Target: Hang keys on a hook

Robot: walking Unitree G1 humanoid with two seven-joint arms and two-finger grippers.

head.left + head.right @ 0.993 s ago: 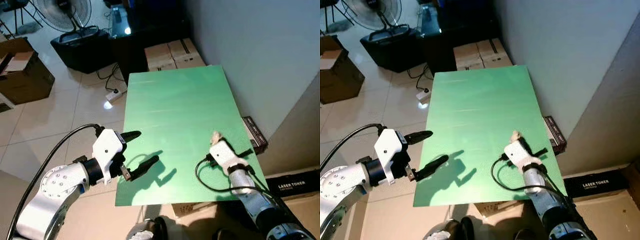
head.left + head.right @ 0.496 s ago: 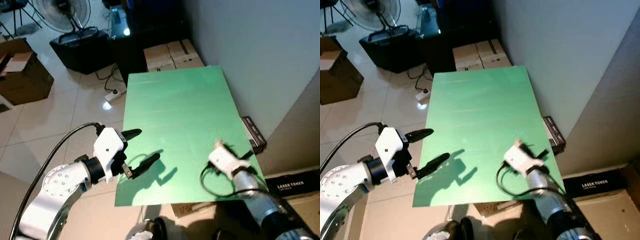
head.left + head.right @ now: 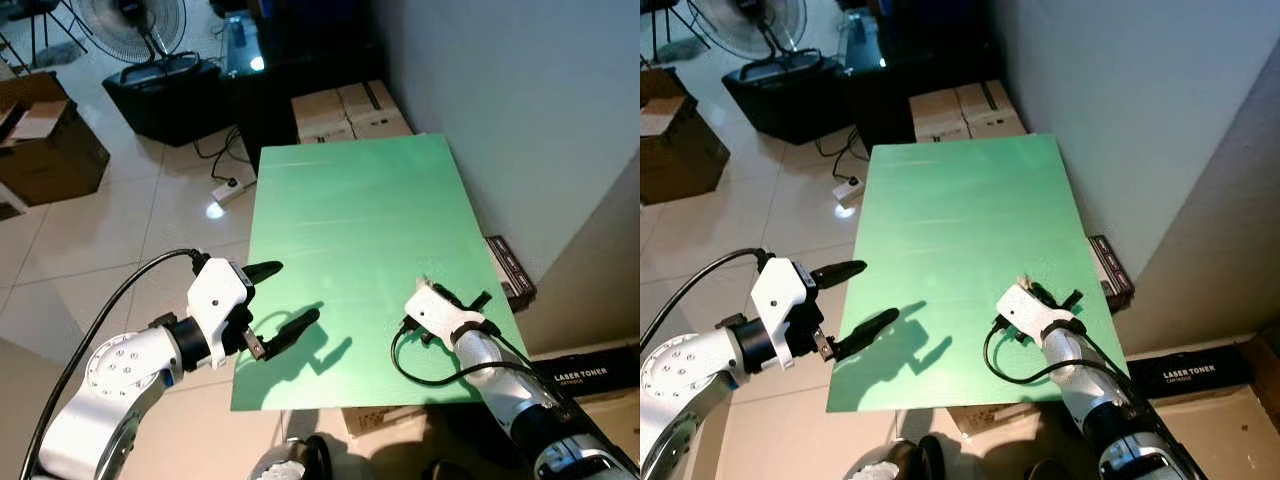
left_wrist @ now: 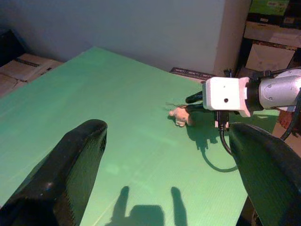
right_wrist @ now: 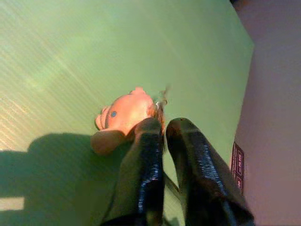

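Right, I have the right end effector point(image 5: 162, 129) low over the near right part of the green bench point(image 3: 350, 230), its fingers point(image 5: 143, 160) drawn narrow and pinched at the ring end of the keys point(image 5: 127, 115). Whether they truly grip the ring I cannot tell. The keys lie flat on the bench, a small peach figure charm with a thin ring just at my fingertips. I judge the bunch light and floppy: the charm looks soft and will swing, the ring is hard, thin and slippery, so the ring is the place to hold. I count one set of keys and one charm. The left end effector point(image 3: 275, 300) hovers spread wide by the bench's near left edge, holding nothing.
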